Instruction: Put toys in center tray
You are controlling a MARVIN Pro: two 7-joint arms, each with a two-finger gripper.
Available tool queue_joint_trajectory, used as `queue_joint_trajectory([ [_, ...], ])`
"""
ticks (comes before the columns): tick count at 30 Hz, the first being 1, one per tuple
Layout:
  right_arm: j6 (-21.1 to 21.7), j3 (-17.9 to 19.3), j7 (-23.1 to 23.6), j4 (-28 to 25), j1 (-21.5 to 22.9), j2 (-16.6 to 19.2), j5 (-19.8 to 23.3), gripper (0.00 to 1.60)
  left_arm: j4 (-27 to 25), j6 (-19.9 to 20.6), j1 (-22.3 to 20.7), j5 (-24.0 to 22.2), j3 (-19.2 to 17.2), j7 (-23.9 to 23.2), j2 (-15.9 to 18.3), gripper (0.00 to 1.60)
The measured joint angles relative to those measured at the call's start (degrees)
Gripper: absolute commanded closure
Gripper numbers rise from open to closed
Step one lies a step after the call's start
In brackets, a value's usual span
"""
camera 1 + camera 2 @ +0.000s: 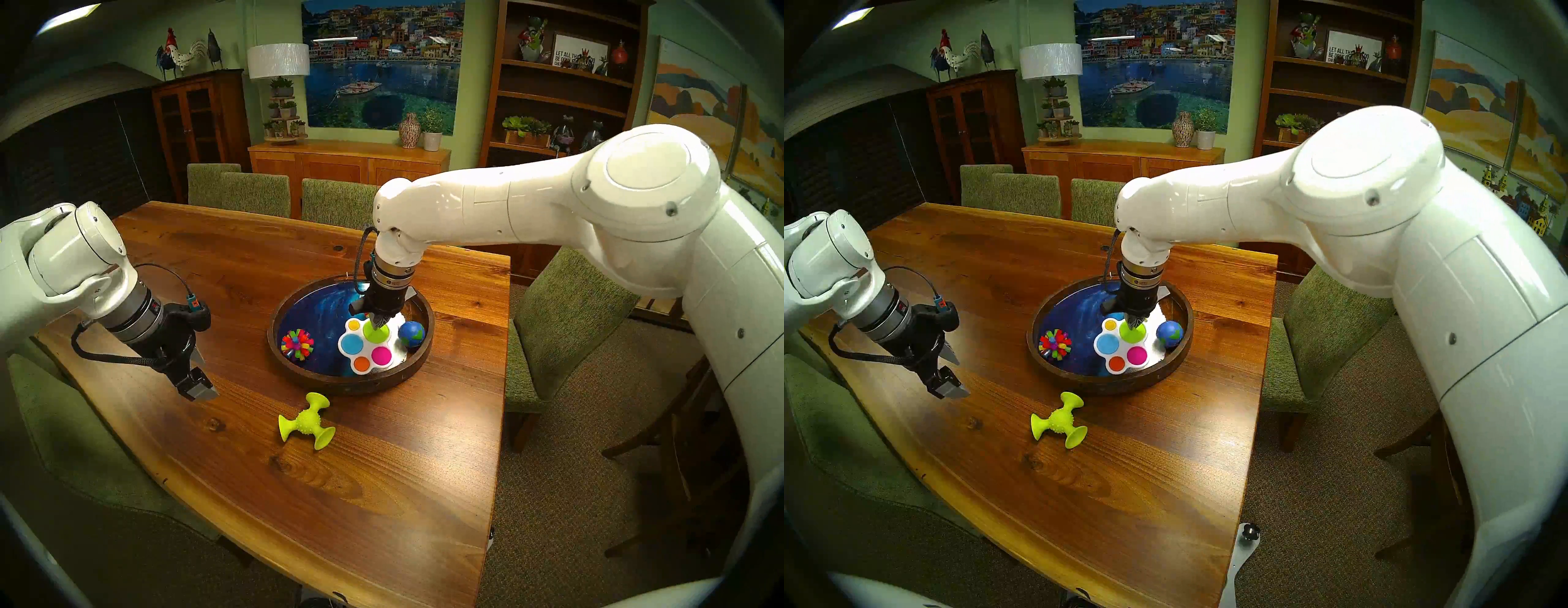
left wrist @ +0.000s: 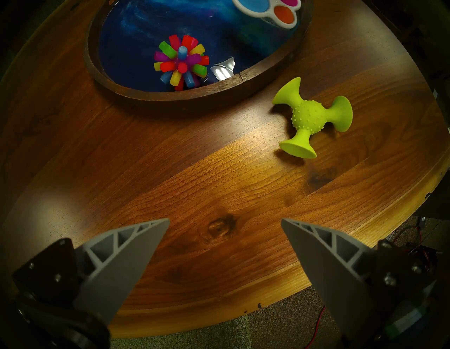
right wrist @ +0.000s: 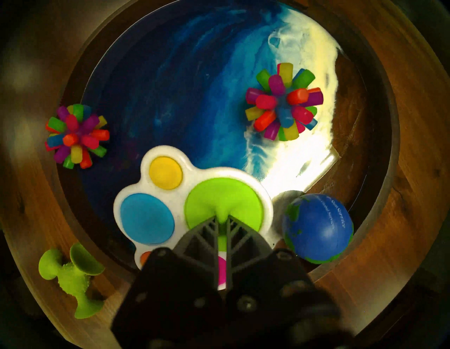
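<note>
The round tray (image 1: pixel 352 384) with a dark wooden rim and blue-and-white base holds the blue-green globe ball (image 1: pixel 411 334) and a spiky multicolour ball (image 1: pixel 297 344). The right wrist view shows both spiky balls (image 3: pixel 282 102) (image 3: pixel 76 136) in the tray. My right gripper (image 1: pixel 377 325) points straight down and is shut, holding the white lobed board just above the tray by its green dimple (image 3: pixel 222 202). The lime-green three-armed suction piece (image 1: pixel 306 422) lies on the table just in front of the tray. My left gripper (image 1: pixel 205 378) is open and empty, above the table to the left of it.
The wooden table (image 1: pixel 382 509) has its front edge close under the left gripper (image 2: pixel 225 219). Green upholstered chairs (image 1: pixel 564 322) stand at the right side and the far side (image 1: pixel 254 193). A sideboard and shelves stand at the back wall.
</note>
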Motion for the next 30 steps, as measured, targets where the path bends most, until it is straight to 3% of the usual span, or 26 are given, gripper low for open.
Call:
queue_joint_trajectory([
  [2, 0.0, 0.0, 0.0, 1.7, -0.8, -0.6, -0.1, 1.6, 0.0, 0.0, 0.0, 0.0, 0.0, 0.0, 0.0, 0.0],
  [3, 0.0, 0.0, 0.0, 2.7, -1.3, -0.9, -0.1, 1.2, 0.0, 0.0, 0.0, 0.0, 0.0, 0.0, 0.0, 0.0],
  [4, 0.0, 0.0, 0.0, 3.2, -1.5, -1.1, -0.1, 0.4, 0.0, 0.0, 0.0, 0.0, 0.0, 0.0, 0.0, 0.0],
  [5, 0.1, 0.0, 0.0, 4.0, -1.9, -1.4, -0.2, 0.0, 0.0, 0.0, 0.0, 0.0, 0.0, 0.0, 0.0, 0.0],
  [21, 4.2, -0.5, 2.2, 16.4, -6.1, -5.7, -1.2, 0.0, 0.0, 0.0, 0.0, 0.0, 0.1, 0.0, 0.0, 0.0],
  [30, 4.6, -3.3, 3.9, 17.8, -5.3, -6.7, -2.0, 0.0, 0.0, 0.0, 0.0, 0.0, 0.1, 0.0, 0.0, 0.0],
])
